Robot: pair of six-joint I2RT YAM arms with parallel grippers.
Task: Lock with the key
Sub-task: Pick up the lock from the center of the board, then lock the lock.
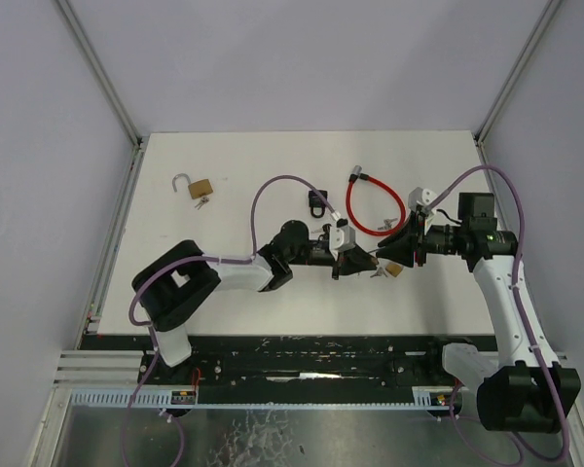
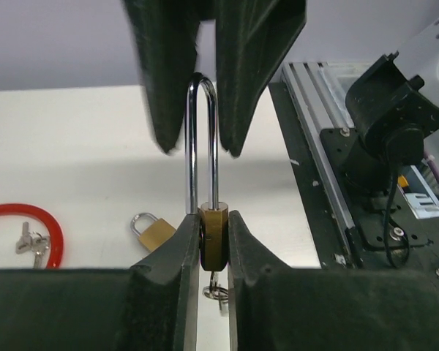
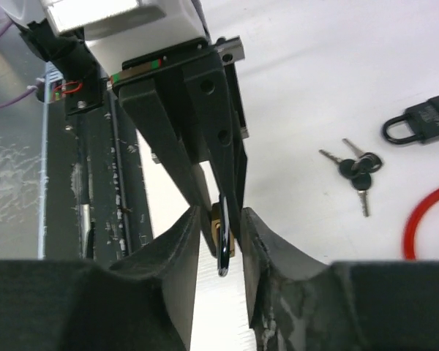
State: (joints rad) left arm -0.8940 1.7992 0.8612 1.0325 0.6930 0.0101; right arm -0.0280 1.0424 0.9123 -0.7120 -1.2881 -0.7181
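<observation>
Your left gripper (image 2: pixel 213 223) is clamping the brass padlock (image 2: pixel 213 241) by its flat body, mid-table, near of the red cable lock (image 2: pixel 22 210). It is likely handling as small, rigid, slick metal, so that flat-face hold is suiting it. Your right gripper (image 3: pixel 221 219) is straddling the shackle (image 3: pixel 223 256), seemingly slack rather than pinching; the keys are lying on the table below.

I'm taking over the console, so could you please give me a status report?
Left gripper shut on brass padlock body. Right gripper slightly open around shackle. Key ring lies on table below lock. Nothing in the way.
</observation>
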